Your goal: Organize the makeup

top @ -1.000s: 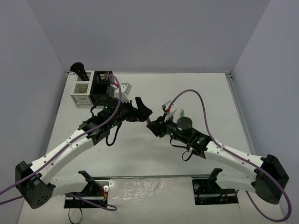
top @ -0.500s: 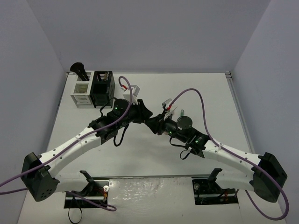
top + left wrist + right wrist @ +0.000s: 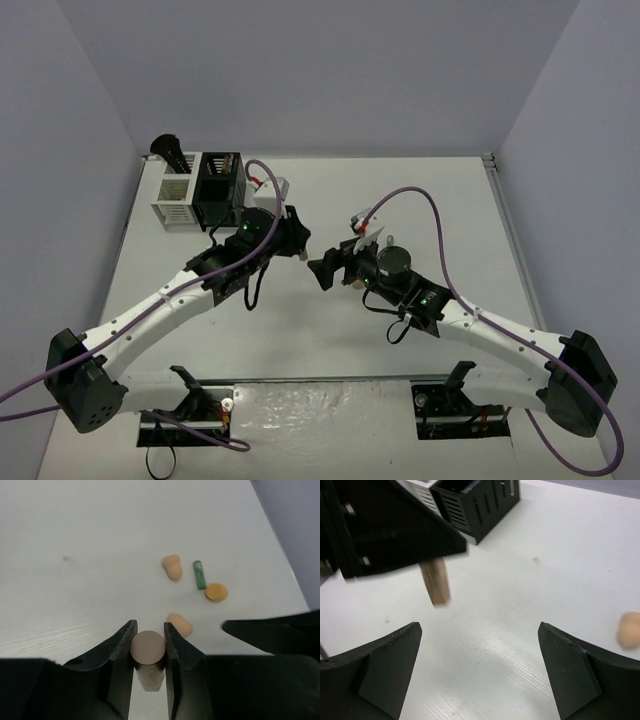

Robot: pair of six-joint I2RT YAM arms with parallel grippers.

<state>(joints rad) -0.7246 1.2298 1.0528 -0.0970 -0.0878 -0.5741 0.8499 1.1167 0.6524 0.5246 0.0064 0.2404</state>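
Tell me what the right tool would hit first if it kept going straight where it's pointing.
Probably the rose-gold tube held in the left tool, slightly left of its line; depth is unclear, so it may miss it.

Rose-gold tube [image 3: 148, 649] gripped, green tube [image 3: 199, 574] flat — peach sponges [image 3: 172, 567] beside

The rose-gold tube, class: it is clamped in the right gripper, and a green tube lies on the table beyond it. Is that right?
No. The rose-gold tube is clamped in the left gripper, as the left wrist view shows; the right gripper stands open and empty. A green tube does lie on the table beyond it.
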